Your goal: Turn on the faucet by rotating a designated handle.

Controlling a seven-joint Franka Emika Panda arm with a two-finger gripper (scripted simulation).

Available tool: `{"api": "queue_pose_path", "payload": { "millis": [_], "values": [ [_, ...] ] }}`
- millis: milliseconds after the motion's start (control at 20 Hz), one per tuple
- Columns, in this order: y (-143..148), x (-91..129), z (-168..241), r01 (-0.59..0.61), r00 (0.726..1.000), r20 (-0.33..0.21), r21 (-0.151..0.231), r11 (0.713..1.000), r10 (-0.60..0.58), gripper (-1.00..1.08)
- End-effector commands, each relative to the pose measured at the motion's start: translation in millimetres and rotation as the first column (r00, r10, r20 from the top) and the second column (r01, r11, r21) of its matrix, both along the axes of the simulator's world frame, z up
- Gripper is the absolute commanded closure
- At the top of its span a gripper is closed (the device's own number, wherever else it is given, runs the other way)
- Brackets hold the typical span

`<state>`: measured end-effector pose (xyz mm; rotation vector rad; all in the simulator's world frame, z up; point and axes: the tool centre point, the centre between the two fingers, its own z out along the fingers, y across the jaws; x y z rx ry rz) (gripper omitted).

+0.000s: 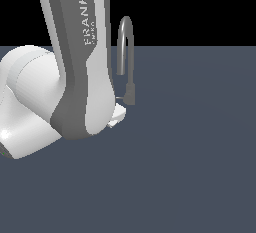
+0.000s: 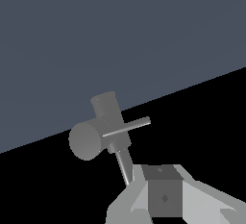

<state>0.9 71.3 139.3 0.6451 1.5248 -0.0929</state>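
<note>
The faucet (image 1: pixel 126 47) is a slim grey arched spout on a short cylindrical base (image 1: pixel 131 93), standing behind my arm in the exterior view. The handle (image 1: pixel 120 97) is a thin grey rod jutting from the base toward the exterior view's left. My gripper (image 1: pixel 118 114) shows only as white tips under the arm, just below the handle and close to it. In the wrist view the faucet base (image 2: pixel 86 140), the handle (image 2: pixel 129 126) and the spout tube (image 2: pixel 124 166) show. The gripper (image 2: pixel 164 195) appears as one block with no gap, empty, beside the spout tube.
My bulky white-and-grey arm (image 1: pixel 80 67) fills the exterior view's left and hides most of the hand. The faucet stands on a flat dark blue-grey floor (image 1: pixel 190 167). Nothing else stands on it.
</note>
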Motion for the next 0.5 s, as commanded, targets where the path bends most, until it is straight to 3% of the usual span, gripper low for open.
{"api": "queue_pose_path", "payload": {
  "millis": [0,450],
  "values": [
    [-2,4,-9,-0.040,0.999,-0.003,-0.042,0.998,0.040,1.08],
    [-14,19,-41,-0.179,0.984,-0.030,-0.191,0.965,0.176,1.08]
  ]
}}
